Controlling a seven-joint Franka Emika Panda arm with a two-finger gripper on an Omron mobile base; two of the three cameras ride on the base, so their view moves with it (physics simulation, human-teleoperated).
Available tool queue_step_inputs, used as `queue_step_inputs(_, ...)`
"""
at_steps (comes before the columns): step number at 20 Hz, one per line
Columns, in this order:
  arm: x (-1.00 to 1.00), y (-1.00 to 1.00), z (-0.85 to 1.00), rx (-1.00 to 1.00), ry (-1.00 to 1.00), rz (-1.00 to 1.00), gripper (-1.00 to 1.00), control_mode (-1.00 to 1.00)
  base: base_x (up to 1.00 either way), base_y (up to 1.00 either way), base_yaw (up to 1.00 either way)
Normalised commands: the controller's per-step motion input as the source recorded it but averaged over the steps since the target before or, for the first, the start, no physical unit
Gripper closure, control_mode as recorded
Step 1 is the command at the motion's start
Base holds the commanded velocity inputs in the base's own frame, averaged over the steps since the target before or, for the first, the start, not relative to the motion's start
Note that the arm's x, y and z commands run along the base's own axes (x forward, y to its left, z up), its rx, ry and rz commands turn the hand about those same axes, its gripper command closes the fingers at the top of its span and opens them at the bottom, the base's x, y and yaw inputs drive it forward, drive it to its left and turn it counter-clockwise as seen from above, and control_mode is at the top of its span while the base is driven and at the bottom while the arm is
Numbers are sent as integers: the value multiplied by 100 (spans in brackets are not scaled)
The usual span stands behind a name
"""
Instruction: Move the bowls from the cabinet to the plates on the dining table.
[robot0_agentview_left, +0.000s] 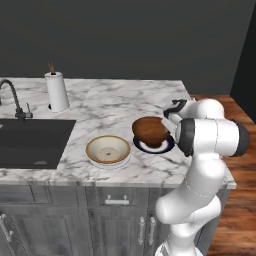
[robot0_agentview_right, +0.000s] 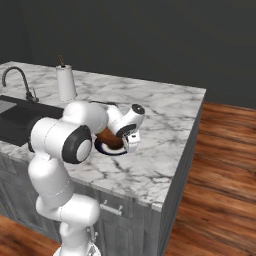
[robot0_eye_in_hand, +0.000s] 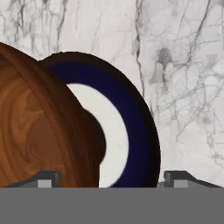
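Wooden bowl (robot0_agentview_left: 151, 131) sits on the blue plate (robot0_agentview_left: 166, 146) on the worktop (robot0_agentview_left: 125, 105), tilted. Tool (robot0_eye_in_hand: 113, 178) spread wide, released, one fingertip each side of its rim. Beige bowl (robot0_agentview_left: 108, 150) rests nearby.

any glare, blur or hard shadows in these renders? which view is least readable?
Left base view: flat even light, no glare, wooden bowl and beige bowl slightly soft. Right base view: dim background, the arm hides most of the wooden bowl. Hand view: least readable, bowl and blue plate cropped close, no hard shadows.
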Motion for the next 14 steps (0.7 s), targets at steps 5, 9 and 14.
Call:
queue_step_inputs(5,-14,-8,34,2,-3,0,-100,-100,0,0,0)
queue_step_inputs(9,-5,-4,49,1,-8,0,-100,-100,0,0,0)
queue_step_inputs(14,-4,0,55,0,-5,0,-100,-100,0,0,0)
